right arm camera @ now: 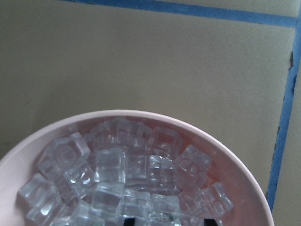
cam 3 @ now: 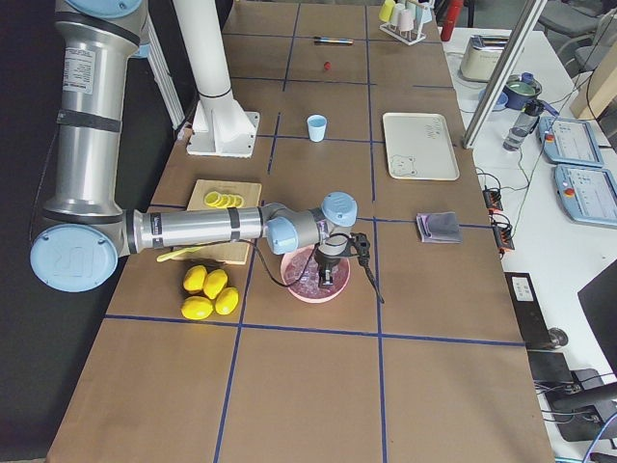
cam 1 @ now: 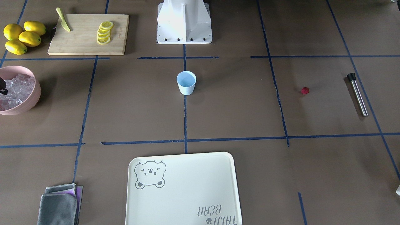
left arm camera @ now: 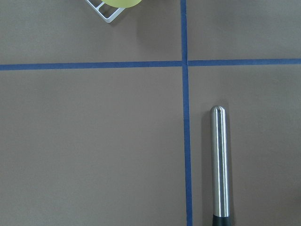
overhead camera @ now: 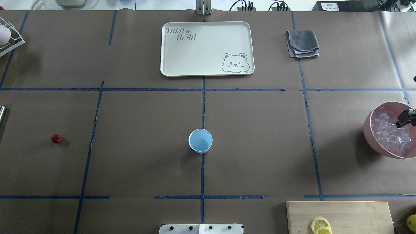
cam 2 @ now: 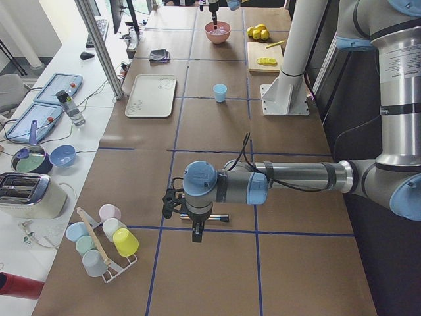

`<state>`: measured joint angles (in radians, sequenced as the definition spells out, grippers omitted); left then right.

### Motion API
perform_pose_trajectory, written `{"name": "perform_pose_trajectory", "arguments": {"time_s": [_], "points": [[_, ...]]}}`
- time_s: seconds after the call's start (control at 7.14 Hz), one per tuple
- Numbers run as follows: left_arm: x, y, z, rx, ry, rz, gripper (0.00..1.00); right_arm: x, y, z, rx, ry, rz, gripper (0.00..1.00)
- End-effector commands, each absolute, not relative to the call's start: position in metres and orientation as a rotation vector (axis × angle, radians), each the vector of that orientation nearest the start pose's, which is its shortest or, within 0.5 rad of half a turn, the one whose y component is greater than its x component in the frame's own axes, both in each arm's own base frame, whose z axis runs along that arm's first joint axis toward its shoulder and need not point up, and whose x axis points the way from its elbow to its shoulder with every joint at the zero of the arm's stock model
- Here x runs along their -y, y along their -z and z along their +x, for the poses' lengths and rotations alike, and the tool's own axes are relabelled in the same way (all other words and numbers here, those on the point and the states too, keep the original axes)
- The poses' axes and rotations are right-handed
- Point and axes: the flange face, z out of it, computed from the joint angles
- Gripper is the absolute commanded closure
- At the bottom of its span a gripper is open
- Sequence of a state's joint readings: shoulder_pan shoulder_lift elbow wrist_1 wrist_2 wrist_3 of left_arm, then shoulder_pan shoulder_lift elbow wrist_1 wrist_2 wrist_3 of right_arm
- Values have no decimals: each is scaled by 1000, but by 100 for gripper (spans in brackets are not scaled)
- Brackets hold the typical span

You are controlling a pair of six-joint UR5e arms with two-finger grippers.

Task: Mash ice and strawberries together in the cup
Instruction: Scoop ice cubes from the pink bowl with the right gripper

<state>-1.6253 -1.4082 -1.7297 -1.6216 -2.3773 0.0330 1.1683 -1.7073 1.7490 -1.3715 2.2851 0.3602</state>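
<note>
The pale-blue cup (cam 1: 186, 82) (overhead camera: 200, 140) stands upright at the table's centre, with nothing seen inside. A small dark-red strawberry (cam 1: 305, 90) (overhead camera: 56, 138) lies alone on the robot's left side. Beyond it lies a steel muddler (cam 1: 357, 93) (left arm camera: 219, 165). My left gripper (cam 2: 196, 232) hangs just above the muddler; I cannot tell whether it is open or shut. Ice (right arm camera: 127, 174) fills the pink bowl (overhead camera: 369, 130) at the far right. My right gripper (right arm camera: 169, 220) (overhead camera: 404, 121) is lowered into the ice, open, its tips apart.
A cutting board (cam 1: 89, 34) with lemon slices and a green knife (cam 1: 63, 20) sits beside whole lemons (cam 1: 22, 37) near the bowl. A cream tray (cam 1: 182, 190) and a folded grey cloth (cam 1: 59, 203) lie at the far side. A cup rack (cam 2: 102, 243) stands past the muddler.
</note>
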Motion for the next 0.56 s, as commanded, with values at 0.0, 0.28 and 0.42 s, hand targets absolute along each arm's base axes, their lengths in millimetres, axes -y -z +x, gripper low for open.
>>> {"name": "perform_pose_trajectory", "arguments": {"time_s": [0.0,0.28,0.42], "points": [[421,-648,-85,-804,2,79,0,439,-616,-115,747,130,-51,42],[422,-647,-85,-804,1,81,0,438,-616,-118,748,136,-54,42],[422,-647,-85,-804,1,81,0,439,-616,-119,749,140,-53,43]]}}
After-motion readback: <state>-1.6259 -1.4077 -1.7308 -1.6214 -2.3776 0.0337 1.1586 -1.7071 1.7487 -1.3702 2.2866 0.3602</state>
